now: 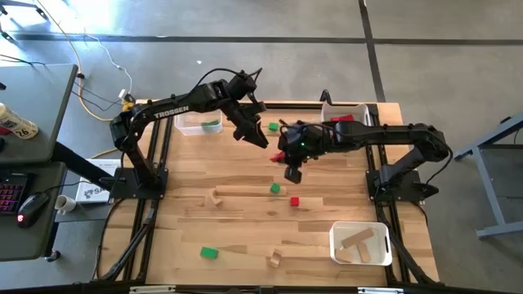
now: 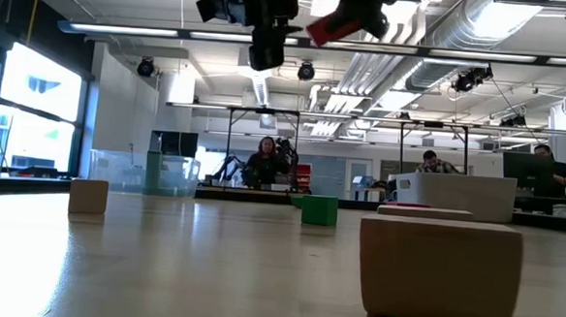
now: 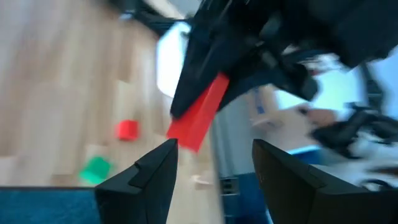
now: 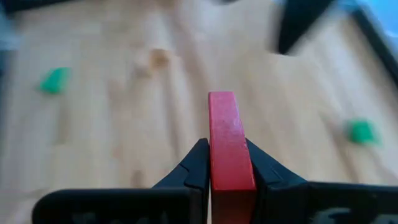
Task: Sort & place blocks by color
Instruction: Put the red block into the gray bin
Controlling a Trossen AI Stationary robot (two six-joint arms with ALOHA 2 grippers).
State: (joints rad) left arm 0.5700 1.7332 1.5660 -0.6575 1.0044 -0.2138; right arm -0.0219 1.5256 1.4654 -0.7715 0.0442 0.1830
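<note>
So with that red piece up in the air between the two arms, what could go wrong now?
The right gripper pinches the red bar by one end only, high above the table; it might slip or swing loose and fall among the loose blocks. The left gripper, open, hangs very close to the bar, so the two arms could bump as they part.

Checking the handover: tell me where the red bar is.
The red bar is clamped in the right gripper, held above mid-table; the open left gripper is just beside it.
</note>
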